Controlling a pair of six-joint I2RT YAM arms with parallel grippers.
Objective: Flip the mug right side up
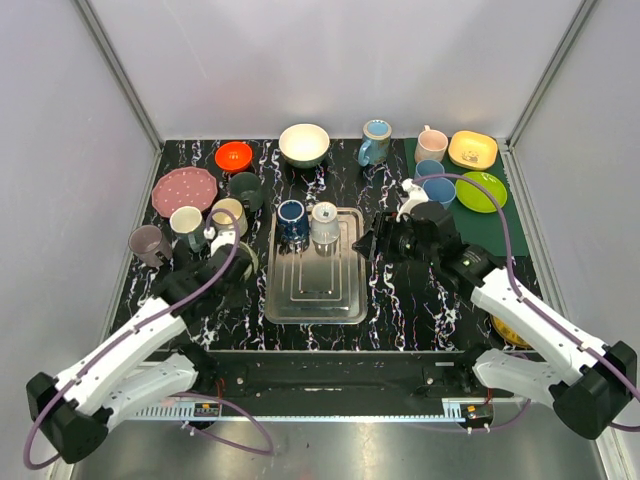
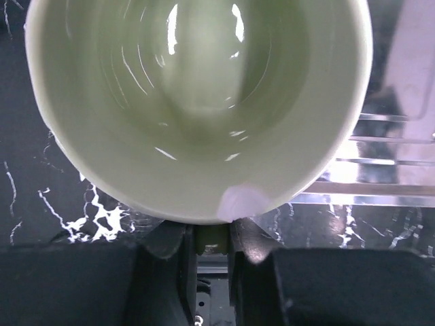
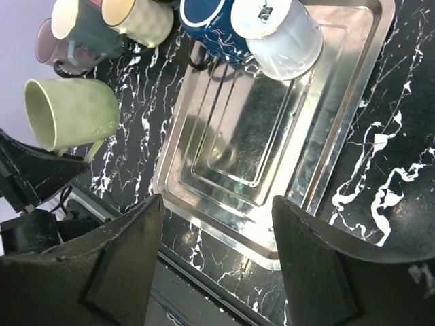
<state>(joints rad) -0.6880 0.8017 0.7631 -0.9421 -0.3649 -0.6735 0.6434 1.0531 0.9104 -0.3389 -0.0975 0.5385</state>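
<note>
A pale green mug fills the left wrist view, its open mouth facing the camera. My left gripper is shut on its handle. In the right wrist view the mug lies on its side in the air, left of the steel tray, with the left gripper below it. In the top view the left gripper covers most of the mug. My right gripper is open and empty above the tray's right edge.
On the tray stand a blue mug and a white mug that is bottom up. Several mugs, a pink plate and bowls crowd the back left. More dishes sit at the back right.
</note>
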